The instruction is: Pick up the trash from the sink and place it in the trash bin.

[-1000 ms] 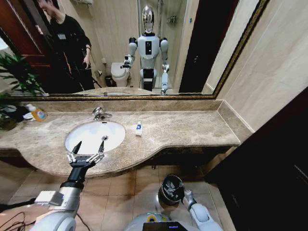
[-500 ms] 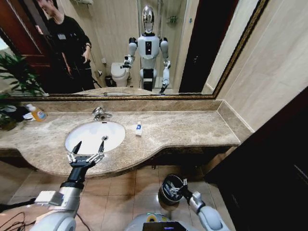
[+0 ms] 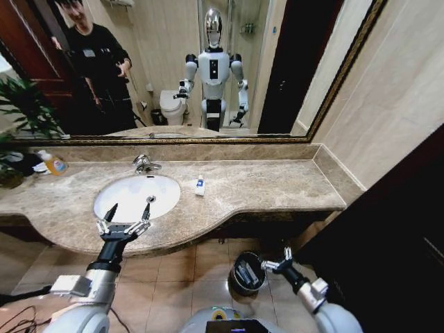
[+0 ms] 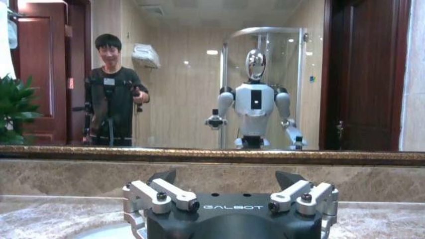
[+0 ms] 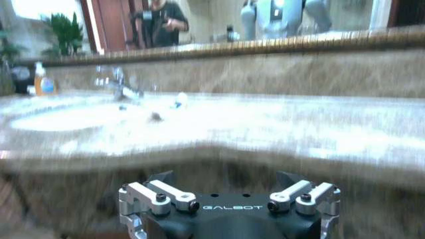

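The oval white sink (image 3: pixel 125 201) with its chrome tap (image 3: pixel 144 164) is set in the marble counter. A white tube with a blue label (image 3: pixel 200 185) lies on the counter just right of the basin, and shows blurred in the right wrist view as the tube (image 5: pixel 178 101). My left gripper (image 3: pixel 128 211) hovers open over the sink's near rim with nothing between its fingers (image 4: pixel 162 176). On the floor below stands the round dark trash bin (image 3: pixel 239 262) with something pale inside. My right gripper (image 3: pixel 277 261) hangs open and empty just right of the bin.
A yellow bottle with a white and blue label (image 3: pixel 53 164) stands at the counter's far left beside a plant (image 3: pixel 24 111). A large mirror (image 3: pixel 291 62) backs the counter, and a wall closes the right side. The floor around the bin is tiled.
My right arm has swung up and to the right, away from the trash bin's edge. The left gripper has stayed where it was over the sink.
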You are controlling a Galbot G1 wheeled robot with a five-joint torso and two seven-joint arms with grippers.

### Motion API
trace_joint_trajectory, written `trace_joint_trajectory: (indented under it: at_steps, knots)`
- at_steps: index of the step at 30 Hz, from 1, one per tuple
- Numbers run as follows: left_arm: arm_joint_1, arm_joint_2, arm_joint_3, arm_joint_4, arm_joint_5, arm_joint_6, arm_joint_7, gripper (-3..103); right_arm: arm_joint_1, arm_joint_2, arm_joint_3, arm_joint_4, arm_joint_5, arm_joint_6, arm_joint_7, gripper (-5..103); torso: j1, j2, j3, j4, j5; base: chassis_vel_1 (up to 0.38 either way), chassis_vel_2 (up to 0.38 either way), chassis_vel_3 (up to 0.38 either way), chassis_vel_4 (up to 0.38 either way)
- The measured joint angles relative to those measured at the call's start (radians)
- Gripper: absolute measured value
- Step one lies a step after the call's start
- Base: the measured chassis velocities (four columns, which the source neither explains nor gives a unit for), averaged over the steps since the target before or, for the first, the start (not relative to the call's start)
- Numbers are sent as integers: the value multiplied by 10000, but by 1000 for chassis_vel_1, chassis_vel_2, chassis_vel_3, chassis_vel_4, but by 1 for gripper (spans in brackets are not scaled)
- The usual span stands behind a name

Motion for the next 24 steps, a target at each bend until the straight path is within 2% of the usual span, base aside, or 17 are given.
trace_joint_trajectory:
  at_steps: [4, 7, 8, 9, 11, 12, 14, 16, 17, 19, 24]
  knots:
    - [0, 0, 0, 0, 0, 0, 0, 100, 612, -205, -55, 547, 300, -408, 205, 100, 0, 0, 0, 0, 1, 0, 0, 0, 0]
    - [0, 0, 0, 0, 0, 0, 0, 100, 1786, -579, -346, 1090, 910, -1151, 553, 100, 2, 0, 1, 3, 1, 0, 0, 0, 0]
    - [0, 0, 0, 0, 0, 0, 0, 100, 1786, -579, -346, 1090, 910, -1151, 553, 100, 2, 0, 1, 3, 1, 0, 0, 0, 0]
    - [0, 0, 0, 0, 0, 0, 0, 100, 2068, -694, -430, 1183, 1032, -1362, 597, 100, 3, 0, 1, 3, 0, 0, 0, 0, 0]
    - [1, 0, 0, 0, 0, 0, 0, 100, 2979, -979, -791, 1402, 1335, -2282, 762, 100, 2, 0, 1, 2, -1, 0, 0, 0, 0]
    - [1, 0, 0, 0, 0, 0, 0, 100, 2979, -979, -791, 1402, 1335, -2282, 762, 100, 2, 0, 1, 2, -1, 0, 0, 0, 0]
    - [0, 0, 0, 0, 0, 0, 0, 100, 3749, -1154, -1252, 1479, 1618, -2939, 1010, 100, 2, 0, 1, 2, -2, 0, 0, 0, 0]
    - [0, 0, 0, 0, 0, 0, 0, 100, 4284, -1238, -1695, 1504, 1769, -3300, 1228, 100, 3, -1, 1, 3, -1, 0, 0, 0, 0]
    - [0, 0, 0, 0, 0, 0, 0, 100, 4284, -1238, -1695, 1504, 1769, -3300, 1228, 100, 3, -1, 1, 3, -1, 0, 0, 0, 0]
    - [0, 0, 0, 0, 0, 0, 0, 100, 4960, -1312, -2507, 1514, 1932, -3653, 1485, 100, 3, -1, 2, 2, 0, 0, 0, 0, 0]
    - [0, 0, 0, 0, 0, 0, 0, 100, 5614, -1393, -3342, 1364, 2141, -3766, 1476, 100, 2, -1, 2, 2, -1, 0, 0, 0, 0]
